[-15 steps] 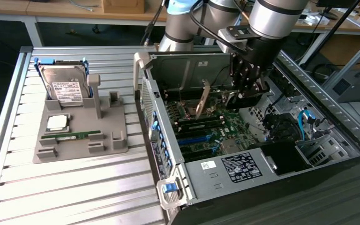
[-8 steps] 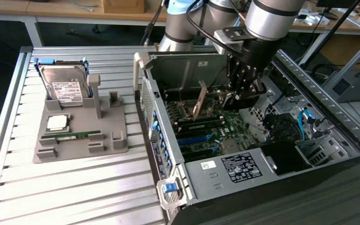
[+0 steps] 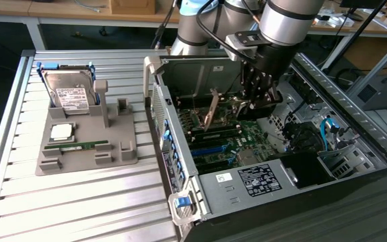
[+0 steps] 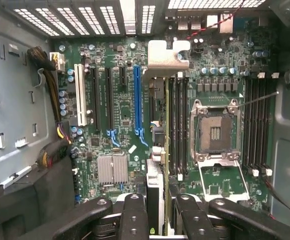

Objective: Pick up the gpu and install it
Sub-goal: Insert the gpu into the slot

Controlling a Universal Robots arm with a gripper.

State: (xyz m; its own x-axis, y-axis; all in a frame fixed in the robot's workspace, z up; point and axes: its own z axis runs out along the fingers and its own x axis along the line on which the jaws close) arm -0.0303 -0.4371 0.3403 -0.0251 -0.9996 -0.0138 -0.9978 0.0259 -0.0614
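Open computer case (image 3: 274,151) on the slatted table (image 3: 79,206), toward the exterior view's right; parts tray (image 3: 86,146) beside it on the exterior view's left. Hard drive (image 3: 69,93) upright at the tray's far end, processor (image 3: 62,132) and memory stick (image 3: 78,146) nearer. Gripper (image 3: 257,103) inside the case above the motherboard (image 4: 110,115), gpu (image 4: 157,175) on edge between its fingers (image 4: 135,215).

This is a robotics lab or electronics workshop. A robot arm (image 3: 284,22) reaches into an open computer case (image 3: 274,151) lying on a ribbed aluminium workbench (image 3: 79,201). Beside the case, a grey parts holder (image 3: 86,146) keeps a hard drive (image 3: 69,93) and a processor chip (image 3: 61,132). Behind stand wooden desks (image 3: 66,15) with loose cables and a cardboard box (image 3: 133,6).
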